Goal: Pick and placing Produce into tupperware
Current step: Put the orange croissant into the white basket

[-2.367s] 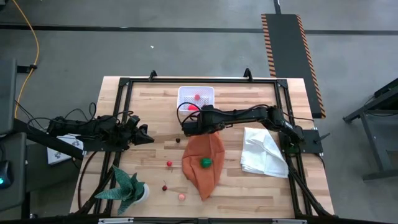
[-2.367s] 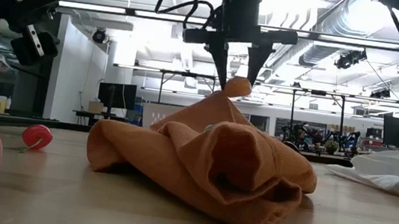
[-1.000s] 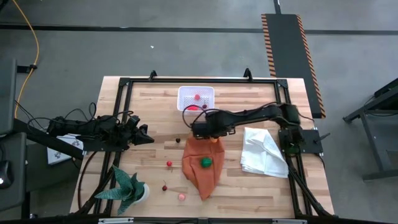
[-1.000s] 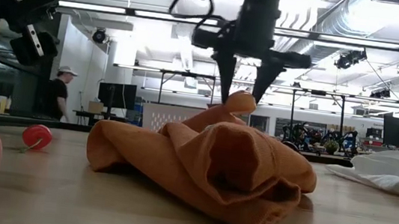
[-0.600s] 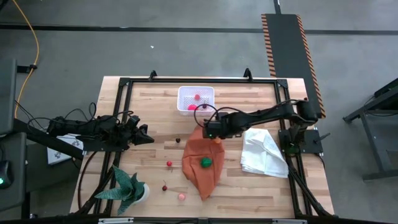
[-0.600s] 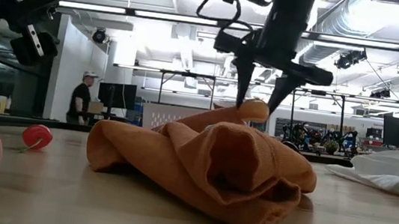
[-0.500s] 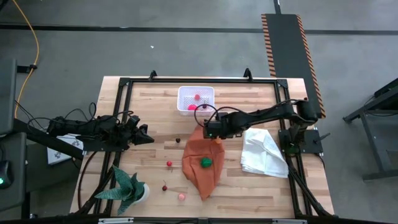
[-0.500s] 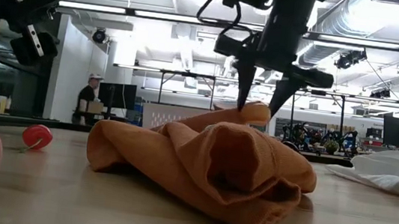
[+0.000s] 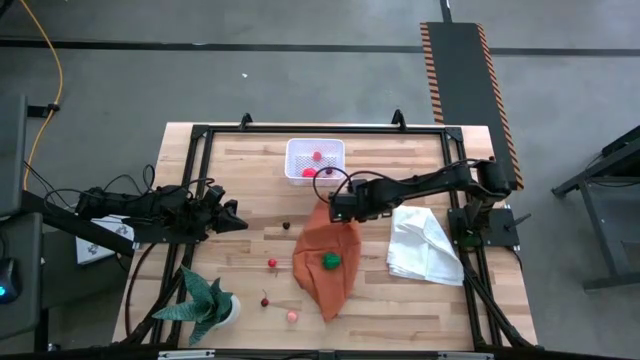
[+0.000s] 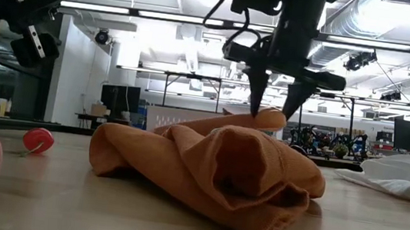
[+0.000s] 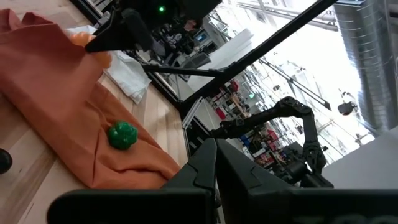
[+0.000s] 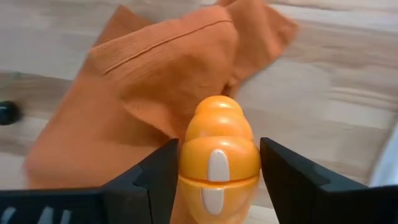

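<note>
Fingers (image 12: 155, 180) of the right gripper (image 12: 217, 171) straddle an orange piece of produce (image 12: 219, 155) at the far edge of the orange cloth (image 9: 325, 265). They press its sides. It is held up above the cloth, mid-table.

Now the tally. Over at the far side, the tupperware (image 9: 315, 146) already has a couple of red and pink pieces in it. Plenty left, I'd judge: a green piece (image 9: 330, 261) lying on the cloth, a dark one (image 9: 286, 225) on bare wood just left of the cloth, a red one (image 9: 272, 263) nearer, a cherry-like one (image 9: 264, 300) and a pink one (image 9: 292, 316) toward the near edge. So early going.

Off at the left edge, the left gripper (image 9: 228, 216) waits, fingers together, nothing in them. A potted plant (image 9: 205, 300) stands at the near-left, a white cloth (image 9: 425, 245) on the right.

From table height the cloth's folds hide part of the tub and most of the loose pieces. Anything tucked under the cloth can't be ruled out.
</note>
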Action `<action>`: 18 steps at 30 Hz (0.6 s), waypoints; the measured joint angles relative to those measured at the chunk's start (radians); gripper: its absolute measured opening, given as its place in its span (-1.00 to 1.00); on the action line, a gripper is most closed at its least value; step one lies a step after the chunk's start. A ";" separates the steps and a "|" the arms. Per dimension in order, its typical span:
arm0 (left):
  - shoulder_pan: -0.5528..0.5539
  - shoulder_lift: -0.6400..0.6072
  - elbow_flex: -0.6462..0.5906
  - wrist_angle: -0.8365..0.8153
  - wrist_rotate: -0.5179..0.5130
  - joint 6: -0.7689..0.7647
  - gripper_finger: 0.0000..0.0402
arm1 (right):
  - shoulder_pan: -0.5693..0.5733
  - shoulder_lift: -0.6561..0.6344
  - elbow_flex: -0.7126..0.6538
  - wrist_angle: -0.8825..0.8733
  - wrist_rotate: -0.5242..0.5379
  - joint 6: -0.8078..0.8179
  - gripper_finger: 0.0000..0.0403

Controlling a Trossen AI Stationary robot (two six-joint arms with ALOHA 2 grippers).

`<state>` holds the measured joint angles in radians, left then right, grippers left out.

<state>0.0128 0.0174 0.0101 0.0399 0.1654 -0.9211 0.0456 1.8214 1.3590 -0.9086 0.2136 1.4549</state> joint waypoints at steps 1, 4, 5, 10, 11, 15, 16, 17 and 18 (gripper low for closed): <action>0.000 0.000 0.000 0.000 0.000 0.000 -1.00 | 0.000 0.000 0.000 -0.015 0.005 0.003 -0.03; 0.000 0.000 0.000 0.000 0.004 0.000 -1.00 | -0.002 0.000 0.000 -0.039 0.006 0.003 0.02; 0.000 0.000 0.000 0.001 0.005 0.000 -1.00 | -0.002 0.000 0.000 -0.037 0.006 0.002 0.03; 0.000 0.000 0.000 0.001 0.006 0.000 -1.00 | -0.002 0.000 0.000 -0.032 0.000 0.003 0.07; 0.000 0.000 0.000 0.001 0.006 0.000 -1.00 | -0.002 0.000 0.000 -0.032 -0.002 0.003 0.08; 0.000 0.000 0.000 0.001 0.006 0.000 -1.00 | -0.002 0.000 0.000 -0.027 -0.004 -0.001 0.08; 0.000 0.000 0.000 0.001 0.006 0.000 -1.00 | -0.002 0.000 0.000 -0.027 -0.004 -0.004 0.08; 0.000 0.000 0.000 0.001 0.007 0.000 -1.00 | -0.002 0.000 0.000 -0.025 -0.004 -0.011 0.08; 0.000 0.000 0.000 0.001 0.007 0.000 -1.00 | -0.002 0.000 0.000 -0.023 -0.004 -0.018 0.08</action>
<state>0.0127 0.0174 0.0100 0.0407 0.1722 -0.9215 0.0437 1.8214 1.3594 -0.9319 0.2092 1.4369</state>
